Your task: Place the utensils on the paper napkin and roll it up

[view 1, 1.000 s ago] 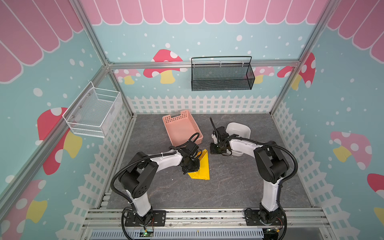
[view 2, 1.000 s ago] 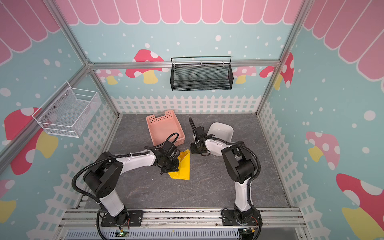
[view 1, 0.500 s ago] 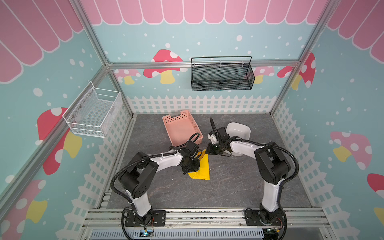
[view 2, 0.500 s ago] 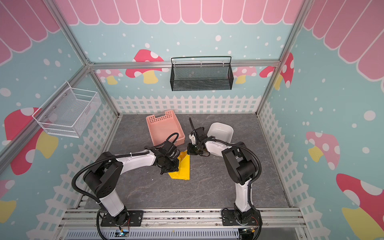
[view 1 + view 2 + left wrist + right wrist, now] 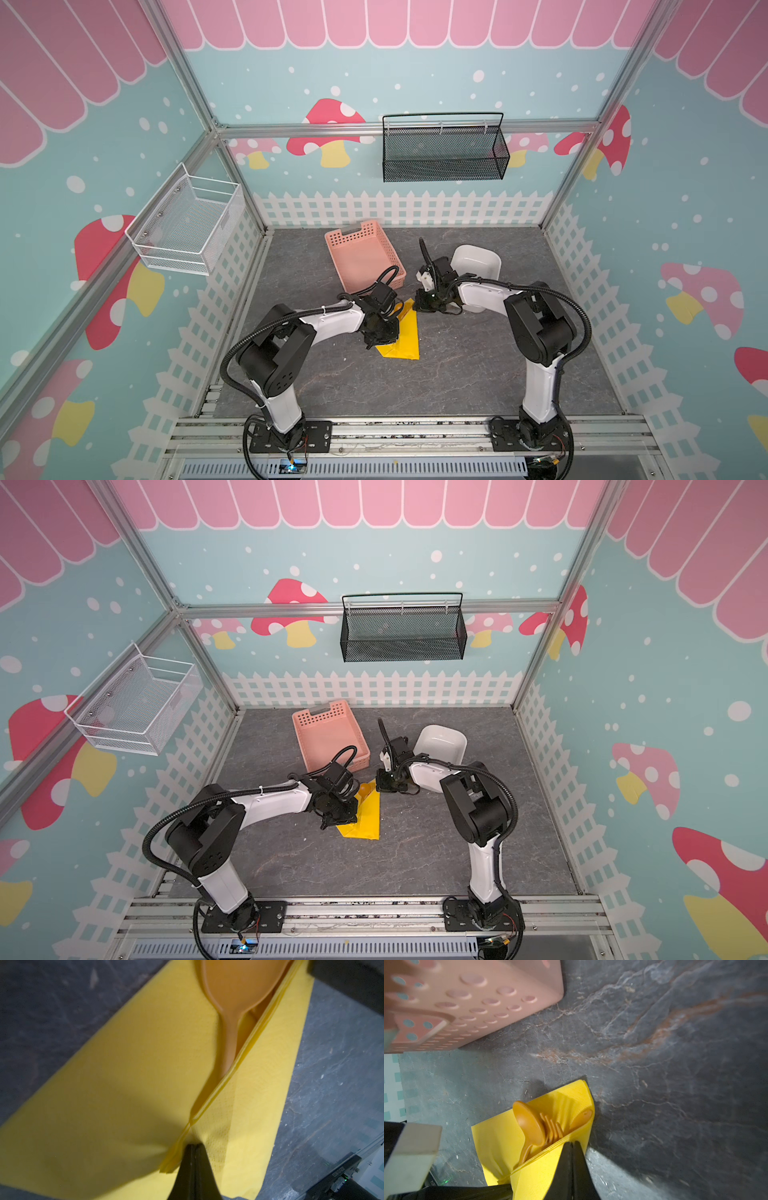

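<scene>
With jaws pressed fully together, left gripper (image 5: 192, 1148) sits tip-down on the layered edge of the folded-over flap of the paper napkin (image 5: 124, 1084); it looks pinched on that edge, with no gap between the fingers. Right gripper (image 5: 572, 1144) is the same: jaws together, tips on the flap edge at the napkin's far end, apparently nipping the paper.

Utensils (image 5: 546, 1128) lie on the napkin, partly tucked under the flap. Orange spoon (image 5: 527, 1124) has its bowl sticking out, fork (image 5: 553, 1129) tines are beside it, and a third orange piece (image 5: 581, 1118) shows at the fold. In the left wrist view only the spoon bowl and handle are visible, the handle running under the flap edge.

In both top views the napkin is a narrow yellow wedge on the grey tabletop (image 5: 457, 365), between the two grippers, left arm at its near-left side, right arm at its far tip. Pink basket (image 5: 361, 257) is just behind the napkin, near but apart. White tub (image 5: 478, 259) stands behind the right arm, well apart from the napkin.
</scene>
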Controlling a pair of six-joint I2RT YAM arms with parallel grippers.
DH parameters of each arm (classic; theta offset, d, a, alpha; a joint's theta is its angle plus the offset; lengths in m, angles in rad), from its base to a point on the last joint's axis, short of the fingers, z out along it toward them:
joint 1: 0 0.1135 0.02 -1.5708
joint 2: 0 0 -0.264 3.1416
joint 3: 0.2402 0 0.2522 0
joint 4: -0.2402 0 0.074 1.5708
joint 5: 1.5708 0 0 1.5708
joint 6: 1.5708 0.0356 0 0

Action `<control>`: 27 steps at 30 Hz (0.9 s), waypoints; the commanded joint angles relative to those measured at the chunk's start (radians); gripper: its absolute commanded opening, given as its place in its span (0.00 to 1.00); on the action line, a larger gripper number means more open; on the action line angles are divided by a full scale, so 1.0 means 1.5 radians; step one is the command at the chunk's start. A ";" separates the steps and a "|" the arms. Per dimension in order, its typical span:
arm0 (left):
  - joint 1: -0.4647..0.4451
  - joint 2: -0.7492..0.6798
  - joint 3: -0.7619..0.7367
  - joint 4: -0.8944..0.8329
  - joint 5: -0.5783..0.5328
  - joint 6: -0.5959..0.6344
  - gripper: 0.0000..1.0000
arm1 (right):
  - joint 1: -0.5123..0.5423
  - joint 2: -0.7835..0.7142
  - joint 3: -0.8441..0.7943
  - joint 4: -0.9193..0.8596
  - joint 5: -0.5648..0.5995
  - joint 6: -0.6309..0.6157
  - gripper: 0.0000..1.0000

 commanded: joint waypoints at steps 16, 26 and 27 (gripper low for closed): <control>-0.076 -0.026 -0.090 0.006 -0.024 -0.049 0.05 | 0.003 -0.177 -0.089 -0.015 0.003 0.019 0.04; -0.100 -0.052 -0.143 0.074 -0.012 -0.109 0.05 | 0.083 -0.227 -0.199 0.054 -0.071 0.096 0.04; -0.100 -0.055 -0.146 0.078 -0.013 -0.111 0.05 | 0.090 -0.229 -0.212 0.064 -0.073 0.106 0.05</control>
